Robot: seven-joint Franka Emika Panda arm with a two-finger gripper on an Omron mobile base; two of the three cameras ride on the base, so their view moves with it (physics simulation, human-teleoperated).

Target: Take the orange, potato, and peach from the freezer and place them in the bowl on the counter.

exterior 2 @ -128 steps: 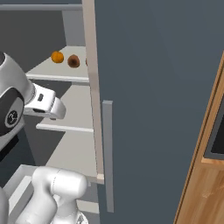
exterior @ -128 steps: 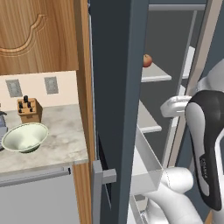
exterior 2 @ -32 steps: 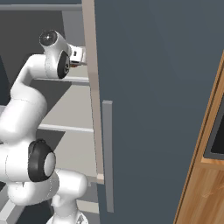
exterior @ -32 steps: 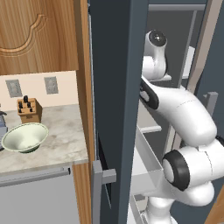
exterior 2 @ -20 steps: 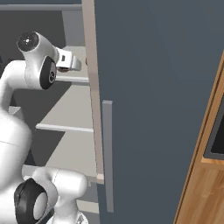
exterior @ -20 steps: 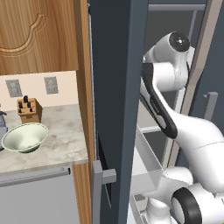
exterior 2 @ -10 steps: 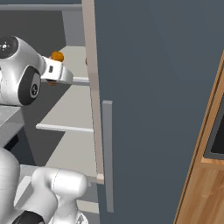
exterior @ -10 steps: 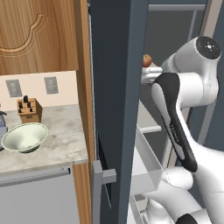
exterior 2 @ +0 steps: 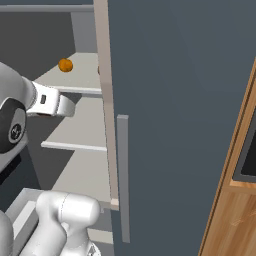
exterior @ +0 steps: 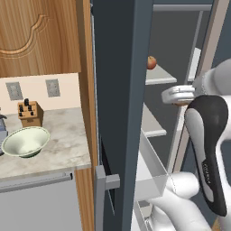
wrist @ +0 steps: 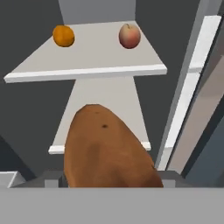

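A brown potato (wrist: 107,148) bulks large at the bottom of the hand view, and my gripper (exterior: 173,97) is shut on it, its fingertips hidden behind it. The hand (exterior 2: 62,107) hangs in front of the open freezer (exterior: 117,90), just below and before the upper shelf (wrist: 87,70). The orange (wrist: 64,35) lies at that shelf's left and the peach (wrist: 129,36) at its right. From the two sides I see the peach (exterior: 151,62) and the orange (exterior 2: 65,65). The pale green bowl (exterior: 25,142) stands on the counter (exterior: 58,149), left of the freezer.
A lower shelf (wrist: 105,100) runs beneath the upper one. The freezer door (exterior 2: 175,125) with its grey handle (exterior 2: 123,175) stands close on my left. A clear bin (exterior: 153,171) juts out low inside. A knife block (exterior: 28,110) is behind the bowl.
The arm has drawn back and down from the upper shelf with the potato in the gripper. Orange and peach stay on the shelf.
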